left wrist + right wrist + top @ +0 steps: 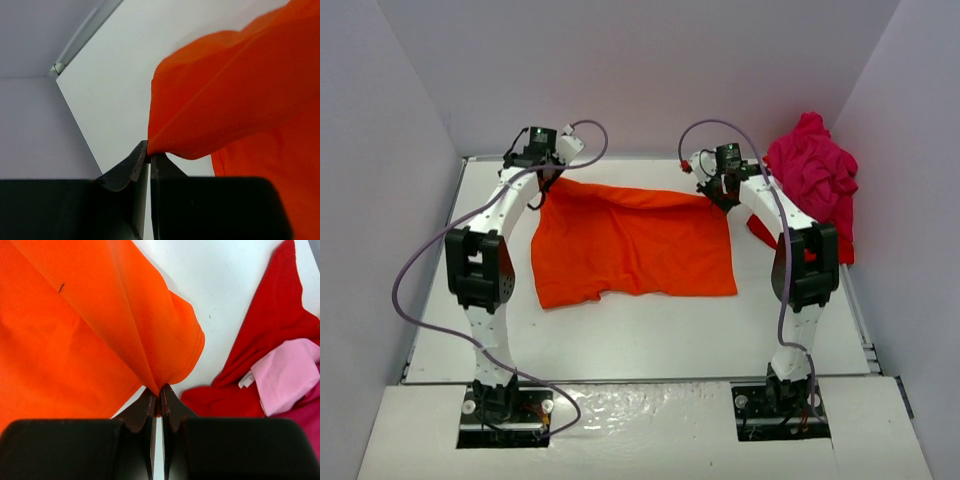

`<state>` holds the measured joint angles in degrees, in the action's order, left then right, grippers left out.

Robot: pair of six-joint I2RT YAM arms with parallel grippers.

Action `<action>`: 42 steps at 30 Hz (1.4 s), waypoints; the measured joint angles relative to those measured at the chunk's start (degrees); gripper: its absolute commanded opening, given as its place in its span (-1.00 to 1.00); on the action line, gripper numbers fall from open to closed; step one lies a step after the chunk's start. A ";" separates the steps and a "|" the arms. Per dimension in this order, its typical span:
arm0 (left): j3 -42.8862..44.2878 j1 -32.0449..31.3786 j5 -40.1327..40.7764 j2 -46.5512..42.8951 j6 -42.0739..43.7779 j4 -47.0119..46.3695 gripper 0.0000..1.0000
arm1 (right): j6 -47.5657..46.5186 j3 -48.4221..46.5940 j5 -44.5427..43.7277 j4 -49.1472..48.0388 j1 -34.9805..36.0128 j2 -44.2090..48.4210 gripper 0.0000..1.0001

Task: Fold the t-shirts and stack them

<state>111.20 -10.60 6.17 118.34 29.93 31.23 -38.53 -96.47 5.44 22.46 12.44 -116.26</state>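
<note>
Your left tool [149, 159] and right tool [159, 392] are each clenching a far corner of the orange t-shirt [640, 245], which is lying on the desk [650, 330], probably for folding it toward you.

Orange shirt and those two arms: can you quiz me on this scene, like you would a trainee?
1. True or false: the left gripper and the right gripper each pinch the orange shirt.
2. Where is the magenta pile? A far right, B far left, C centre.
3. What colour is the shirt lying between the orange shirt and the magenta pile?
Key: 1 true; 2 A; 3 it is a red shirt.
</note>
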 measured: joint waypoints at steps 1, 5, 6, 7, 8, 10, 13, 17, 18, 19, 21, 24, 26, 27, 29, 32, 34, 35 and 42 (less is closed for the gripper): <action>-2.62 -0.07 -0.22 -1.56 0.21 0.18 -1.00 | -0.28 1.10 -0.07 -0.02 0.19 1.25 -1.00; -13.64 -0.24 -1.28 -9.46 1.18 -0.14 -1.00 | -1.09 6.09 -0.15 0.37 0.37 6.46 -1.00; -15.85 -0.32 -1.50 -11.41 1.40 -0.40 -1.00 | -1.26 6.96 -0.19 0.53 0.35 7.39 -1.00; -17.64 -0.35 -1.79 -13.15 1.55 -0.60 -1.00 | -1.36 7.97 -0.27 0.49 0.35 8.25 -1.00; -19.25 -0.46 -2.04 -14.86 1.68 -0.45 -1.00 | -1.47 8.99 -0.40 0.59 0.35 9.08 -1.00; -21.17 -0.55 -2.64 -17.31 1.86 -0.33 -1.00 | -1.66 10.60 -0.60 0.86 0.35 10.20 -1.00; -23.52 -0.62 -3.94 -19.98 1.84 -0.27 -1.00 | -1.73 13.23 -0.71 1.18 0.35 11.49 -0.57; -26.36 -0.69 -6.19 -22.00 1.71 0.17 0.01 | -1.72 14.37 -0.45 3.41 0.37 11.95 1.00; -27.01 -0.69 -6.70 -22.41 1.54 0.23 0.29 | -2.05 14.37 -0.18 4.30 0.39 11.96 1.00; -27.64 -0.69 -7.25 -22.88 1.36 0.34 0.42 | -2.31 14.42 0.13 5.12 0.40 12.03 1.00; -28.56 -0.69 -8.47 -24.06 0.72 0.97 0.64 | -2.32 14.94 0.91 6.16 0.40 12.68 0.99; -28.48 -0.59 -9.33 -25.49 -0.22 1.31 0.60 | -2.31 15.42 2.01 7.78 0.40 14.54 0.86; -27.84 -0.52 -9.63 -26.18 -0.58 1.41 0.38 | -2.29 15.42 2.50 8.10 0.40 15.89 0.31; -27.19 -0.39 -9.91 -26.29 -0.78 1.65 0.14 | -2.24 15.11 2.59 8.47 0.40 16.37 -0.20; -25.25 -0.21 -10.29 -26.31 -1.74 1.64 -0.44 | -2.24 13.49 2.82 8.74 0.40 16.63 -0.87; -21.24 0.05 -10.68 -25.72 -2.80 1.43 -1.00 | -1.54 9.14 2.94 8.75 0.40 15.62 -1.00; -17.03 0.12 -10.96 -23.57 -3.71 1.55 -1.00 | -0.72 4.38 2.92 9.24 0.40 13.49 -1.00; -14.47 0.12 -11.32 -21.80 -4.22 1.85 -1.00 | -0.27 1.50 2.90 9.08 0.40 11.58 -1.00; -2.88 0.16 -16.43 -5.19 -7.80 1.54 -1.00 | 3.90 -12.87 3.20 6.97 0.51 -5.45 -1.00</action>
<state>108.31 -10.44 -10.26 113.15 22.14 32.77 -34.63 -109.35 8.64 29.42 12.95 -121.72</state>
